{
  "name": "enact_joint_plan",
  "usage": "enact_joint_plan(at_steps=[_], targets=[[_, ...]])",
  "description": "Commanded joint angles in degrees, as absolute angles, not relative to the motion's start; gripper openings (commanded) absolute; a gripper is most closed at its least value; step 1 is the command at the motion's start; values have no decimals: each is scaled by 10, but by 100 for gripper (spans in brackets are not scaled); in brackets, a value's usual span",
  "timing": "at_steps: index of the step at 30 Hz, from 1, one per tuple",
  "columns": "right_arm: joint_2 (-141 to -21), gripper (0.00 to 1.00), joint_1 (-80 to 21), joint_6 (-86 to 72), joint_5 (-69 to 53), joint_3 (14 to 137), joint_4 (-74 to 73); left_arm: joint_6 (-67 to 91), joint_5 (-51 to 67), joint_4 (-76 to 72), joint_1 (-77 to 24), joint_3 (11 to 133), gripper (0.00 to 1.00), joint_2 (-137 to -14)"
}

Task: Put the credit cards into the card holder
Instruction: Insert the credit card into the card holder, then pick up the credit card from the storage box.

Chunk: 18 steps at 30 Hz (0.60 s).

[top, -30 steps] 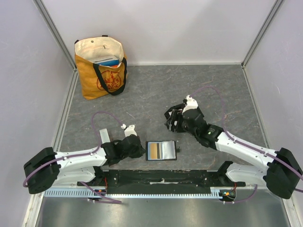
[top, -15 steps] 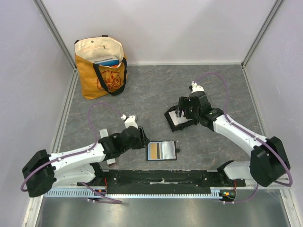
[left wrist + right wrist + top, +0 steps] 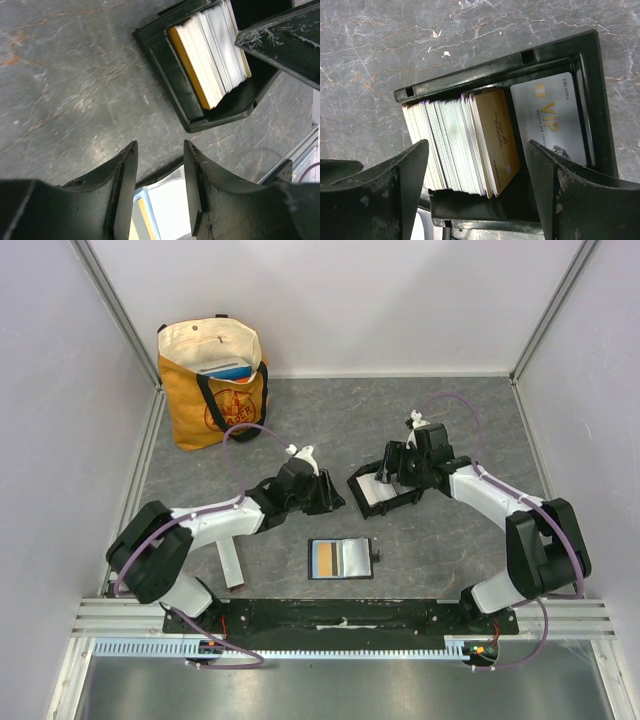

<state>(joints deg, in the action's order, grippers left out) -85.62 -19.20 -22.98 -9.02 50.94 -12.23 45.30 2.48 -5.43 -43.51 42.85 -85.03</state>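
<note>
Stack of credit cards (image 3: pixel 455 140) on edge in one compartment of mid-table card holder (image 3: pixel 495 70), VIP card (image 3: pixel 550 125) flat in other, orange and grey ones seemingly left in wallet (image 3: pixel 342 578); left gripper (image 3: pixel 160 150) apart and empty near holder, right gripper (image 3: pixel 477 150) spread wide above it.

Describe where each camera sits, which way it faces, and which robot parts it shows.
Top external: above, behind the bases, looking down at the table; both arms show.
Left wrist: on the left arm, looking past the open left gripper toward the card holder.
Right wrist: looking down through the open right gripper onto the credit cards.
Shared: both wrist views show the holder with its cards.
</note>
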Motion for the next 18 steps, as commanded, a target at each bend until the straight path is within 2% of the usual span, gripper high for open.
enact_joint_plan(at_steps=[1,18], targets=[[-874,86,-181,-225,-148,540,-77,432,81,-118,-431,475,47,-908],[-918,86,-174,-230,-192,547,-65,449,107,-161,-429,525,41,-1024]])
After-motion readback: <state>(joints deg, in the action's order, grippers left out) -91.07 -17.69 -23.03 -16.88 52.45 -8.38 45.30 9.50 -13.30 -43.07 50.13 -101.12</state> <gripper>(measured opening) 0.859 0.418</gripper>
